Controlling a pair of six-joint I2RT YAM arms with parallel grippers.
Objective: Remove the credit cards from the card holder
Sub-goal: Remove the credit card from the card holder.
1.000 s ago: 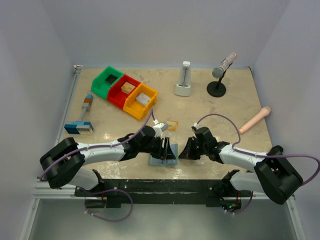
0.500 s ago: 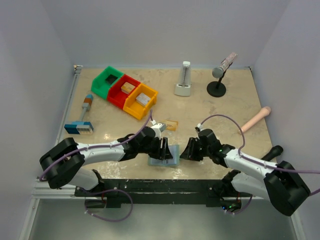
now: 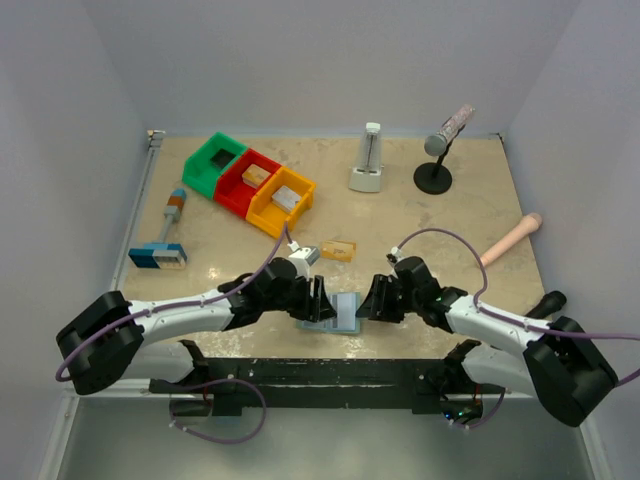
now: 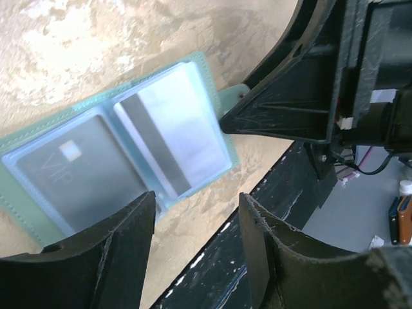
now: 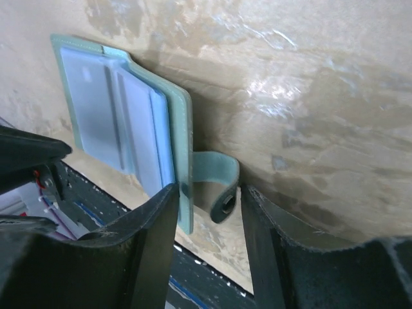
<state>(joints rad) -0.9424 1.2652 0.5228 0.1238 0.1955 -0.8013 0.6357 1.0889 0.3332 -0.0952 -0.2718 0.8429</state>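
The light teal card holder [image 3: 345, 313] lies open near the table's front edge, between my two grippers. In the left wrist view its two panels [image 4: 45, 193] show a grey card [image 4: 80, 174] and a pale blue-grey striped card [image 4: 183, 129] in their sleeves. My left gripper [image 4: 196, 215] hovers open at the holder's near edge with nothing between its fingers. My right gripper [image 5: 209, 196] is open, with the holder's side tab [image 5: 215, 177] and panel edge [image 5: 183, 161] standing in the gap. An orange-gold card [image 3: 339, 250] lies loose on the table behind.
Green [image 3: 214, 163], red [image 3: 248, 180] and orange [image 3: 282, 200] bins stand at the back left. A blue-and-white block with a handle [image 3: 160, 250] lies left. A white metronome [image 3: 368, 160], a microphone stand [image 3: 438, 150] and a pale handle [image 3: 510, 240] lie behind and right. The black front rail [image 3: 320, 368] runs just below the holder.
My right gripper has gone from shut to open beside the holder's tab. The holder has settled flatter and slightly right. The left arm has drawn back a little to the left.
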